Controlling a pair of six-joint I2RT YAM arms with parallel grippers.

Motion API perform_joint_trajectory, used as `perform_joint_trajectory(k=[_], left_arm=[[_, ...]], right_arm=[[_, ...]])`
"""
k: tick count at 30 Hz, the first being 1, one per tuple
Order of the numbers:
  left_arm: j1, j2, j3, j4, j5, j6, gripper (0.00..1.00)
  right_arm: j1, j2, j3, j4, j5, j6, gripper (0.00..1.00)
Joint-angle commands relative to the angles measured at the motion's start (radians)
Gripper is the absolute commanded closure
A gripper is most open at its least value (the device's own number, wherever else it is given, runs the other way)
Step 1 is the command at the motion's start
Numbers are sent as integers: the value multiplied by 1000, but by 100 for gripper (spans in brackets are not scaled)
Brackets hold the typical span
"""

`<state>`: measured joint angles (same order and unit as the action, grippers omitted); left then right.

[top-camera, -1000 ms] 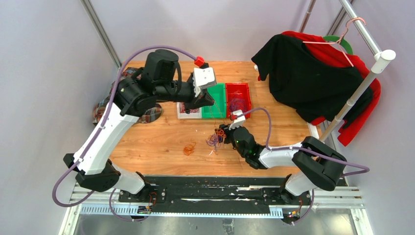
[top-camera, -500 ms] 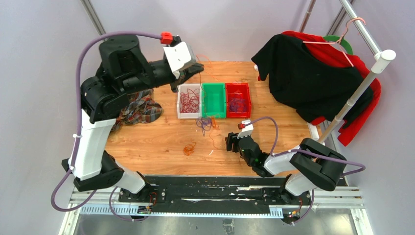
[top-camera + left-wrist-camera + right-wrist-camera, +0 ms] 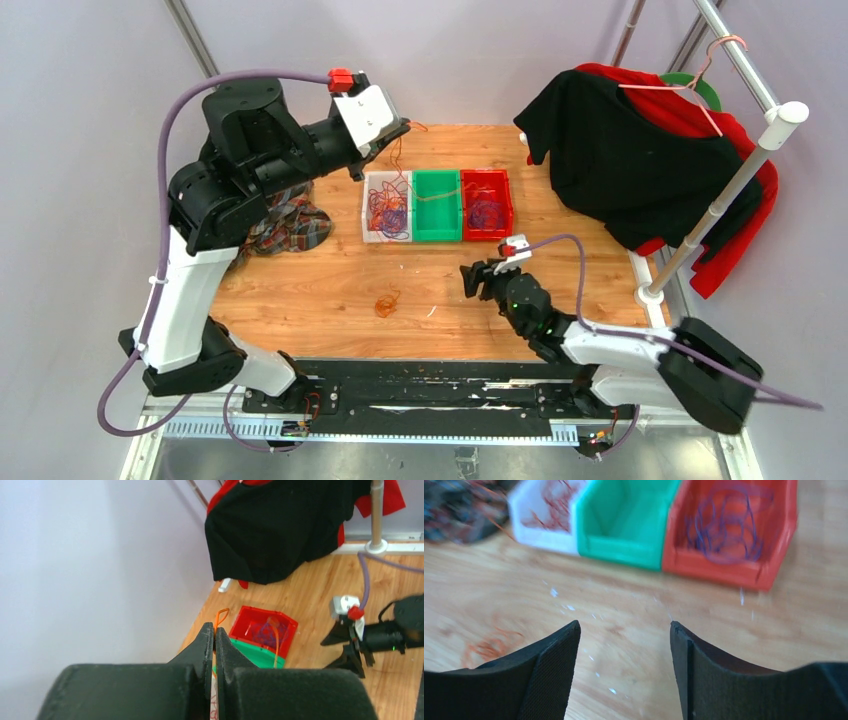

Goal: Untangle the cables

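Observation:
My left gripper [image 3: 397, 131] is raised above the back of the white bin [image 3: 370, 232] and is shut on a thin orange cable [image 3: 220, 614]. Below it hangs a tangle of orange and purple cables [image 3: 390, 212], down over the white bin; an orange strand crosses the green bin [image 3: 437, 232]. The red bin [image 3: 487, 232] holds purple cables [image 3: 724, 527]. A loose orange cable [image 3: 386, 303] lies coiled on the table. My right gripper [image 3: 478, 282] is open and empty, low over the bare wood in front of the bins; in its wrist view [image 3: 624, 630] nothing lies between the fingers.
A plaid cloth [image 3: 285, 225] lies left of the bins. A black and red garment [image 3: 620, 150] hangs on a white rack [image 3: 740, 165] at the back right. Small white flecks [image 3: 554, 592] dot the wood.
My left gripper rose and swung back left with the orange cable, carrying the tangle from the table to over the white bin. My right gripper stayed open and moved slightly to the right.

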<state>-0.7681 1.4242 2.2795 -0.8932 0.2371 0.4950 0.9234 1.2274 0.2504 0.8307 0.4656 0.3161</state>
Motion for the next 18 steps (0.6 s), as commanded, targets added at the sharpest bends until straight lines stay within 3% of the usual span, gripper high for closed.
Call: perform_joint_trajectory(k=[1, 6, 11, 18], left_arm=[[-5, -39, -52, 27, -24, 23, 99], [-5, -57, -102, 28, -13, -7, 100], [-13, -64, -165, 28, -3, -41, 99], [-33, -66, -186, 27, 15, -78, 99]], right_arm=[[21, -213, 120, -183, -102, -103, 33], [32, -363, 269, -307, -322, -148, 34], [56, -368, 397, -352, -513, -162, 35], [66, -303, 475, -341, -557, -181, 36]])
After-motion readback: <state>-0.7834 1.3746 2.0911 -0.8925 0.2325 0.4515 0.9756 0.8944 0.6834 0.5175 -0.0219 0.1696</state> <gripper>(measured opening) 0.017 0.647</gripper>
